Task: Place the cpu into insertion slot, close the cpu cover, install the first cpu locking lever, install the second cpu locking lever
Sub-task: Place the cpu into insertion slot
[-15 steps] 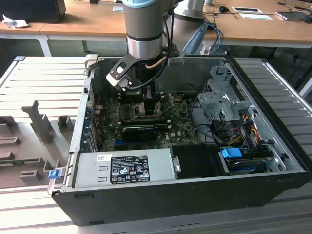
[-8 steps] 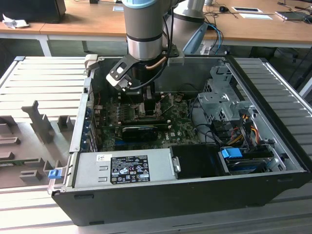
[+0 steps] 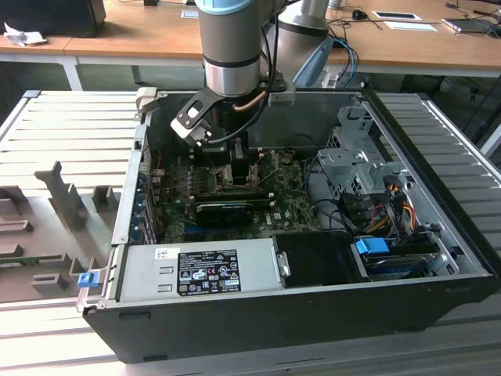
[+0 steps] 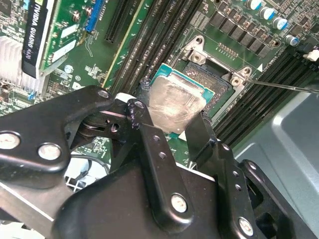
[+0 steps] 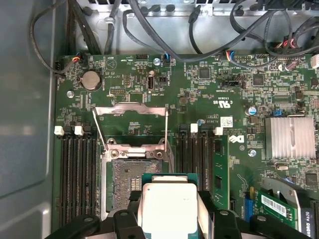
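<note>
Gripper pinching cpu edges, unseated above insertion slot; likely risk: tilted or offset lowering damages slot, cpu slips.

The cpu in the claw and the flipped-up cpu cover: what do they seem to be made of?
The cpu: its top looks like pale metal, dully reflective with a smeared sheen, sitting on a green rim, probably circuit-board laminate. The cpu cover: seemingly thin bare sheet metal, perhaps steel, silvery-grey with glinting edges.

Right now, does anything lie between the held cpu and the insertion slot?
No. In the first wrist view the stretch from the cpu to the insertion slot is bare; the cpu cover stands open.
</note>
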### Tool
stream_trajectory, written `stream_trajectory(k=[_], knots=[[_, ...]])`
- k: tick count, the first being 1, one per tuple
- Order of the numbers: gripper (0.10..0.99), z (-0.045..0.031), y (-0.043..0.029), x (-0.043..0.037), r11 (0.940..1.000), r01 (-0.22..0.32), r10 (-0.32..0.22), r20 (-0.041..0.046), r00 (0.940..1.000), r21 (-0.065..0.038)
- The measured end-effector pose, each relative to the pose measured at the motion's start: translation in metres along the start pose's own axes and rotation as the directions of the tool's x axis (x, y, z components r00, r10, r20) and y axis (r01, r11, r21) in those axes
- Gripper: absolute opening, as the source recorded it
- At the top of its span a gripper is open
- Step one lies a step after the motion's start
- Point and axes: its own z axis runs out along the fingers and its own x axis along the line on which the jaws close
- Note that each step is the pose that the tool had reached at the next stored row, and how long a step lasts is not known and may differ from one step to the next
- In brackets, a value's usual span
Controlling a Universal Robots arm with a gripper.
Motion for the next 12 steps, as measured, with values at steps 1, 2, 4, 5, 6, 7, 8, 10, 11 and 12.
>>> stream_trajectory(k=[1,2,4,5,6,7,8,10,11,12], knots=[[0.529,0.0001,0.0000,0.0002,1.0000,0.000,0.000,0.0000,1.0000,0.000],[0.529,0.0004,0.0000,0.0004,1.0000,0.000,0.000,-0.0001,1.0000,0.000],[0.529,0.0018,-0.0002,0.0024,1.0000,0.000,0.000,0.0019,1.0000,0.000],[0.529,0.0025,-0.0002,0.0028,1.0000,0.000,0.000,0.0029,1.0000,0.000],[0.529,0.0033,-0.0003,0.0032,1.0000,0.000,0.000,0.0034,1.0000,0.000],[0.529,0.0039,-0.0004,0.0035,1.0000,0.000,0.000,0.0037,1.0000,0.000],[0.529,0.0052,-0.0005,0.0040,1.0000,0.000,0.000,0.0038,1.0000,0.000],[0.529,0.0081,-0.0008,0.0071,1.0000,0.000,0.000,0.0042,1.0000,0.000],[0.529,0.0094,-0.0009,0.0085,1.0000,0.001,-0.001,0.0040,1.0000,0.000],[0.529,0.0112,-0.0010,0.0111,1.0000,0.001,-0.001,0.0039,1.0000,0.000]])
